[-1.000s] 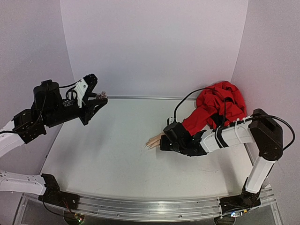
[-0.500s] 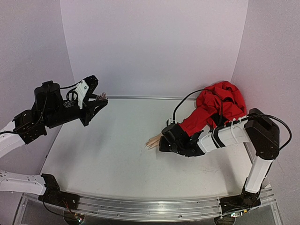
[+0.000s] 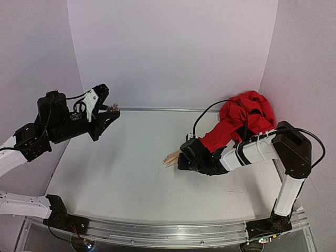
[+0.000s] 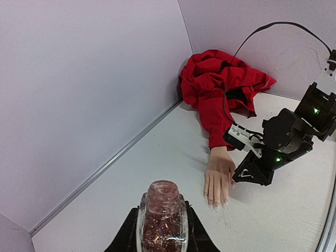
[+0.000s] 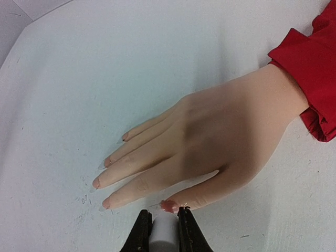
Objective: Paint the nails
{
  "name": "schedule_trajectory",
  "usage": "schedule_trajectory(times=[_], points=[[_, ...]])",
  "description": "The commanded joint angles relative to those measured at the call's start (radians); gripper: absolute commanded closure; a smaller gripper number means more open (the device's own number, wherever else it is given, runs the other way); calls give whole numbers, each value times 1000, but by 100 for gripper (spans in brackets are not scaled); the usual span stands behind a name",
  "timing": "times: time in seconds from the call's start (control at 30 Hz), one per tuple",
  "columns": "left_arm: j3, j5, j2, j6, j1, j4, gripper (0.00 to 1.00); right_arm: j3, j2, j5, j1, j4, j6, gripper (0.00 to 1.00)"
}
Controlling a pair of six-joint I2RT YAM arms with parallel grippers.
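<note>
The pale peach mannequin hand (image 5: 210, 136) lies flat on the white table, its fingers pointing left and its wrist in a red sleeve (image 5: 310, 68). The thumb nail (image 5: 169, 206) carries a wet pink-red blob; the other nails show bare, clear tips. My right gripper (image 5: 165, 216) is shut on a white brush cap (image 5: 165, 233), whose tip is at the thumb nail. My left gripper (image 4: 161, 216) is raised at the far left, shut on an open bottle of red glitter polish (image 4: 161, 223). From above, the right gripper (image 3: 182, 160) hides most of the mannequin hand (image 3: 171, 157).
The sleeve's red cloth is piled in a heap (image 3: 249, 113) in the back right corner, with a black cable (image 3: 205, 113) arching over it. White walls enclose the table on three sides, and a metal rail (image 3: 157, 109) runs along the back edge.
My right arm has edged slightly left along the mannequin hand, still holding the cap. The left arm and its bottle have barely moved.
</note>
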Motion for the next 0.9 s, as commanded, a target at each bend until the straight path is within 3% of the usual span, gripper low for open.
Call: schedule_trajectory(times=[0.0, 0.87], points=[[10, -17, -22, 6, 3, 37, 100, 38, 12, 33, -2, -14, 6, 100], [10, -22, -20, 10, 4, 33, 100, 64, 43, -21, 9, -12, 8, 100]])
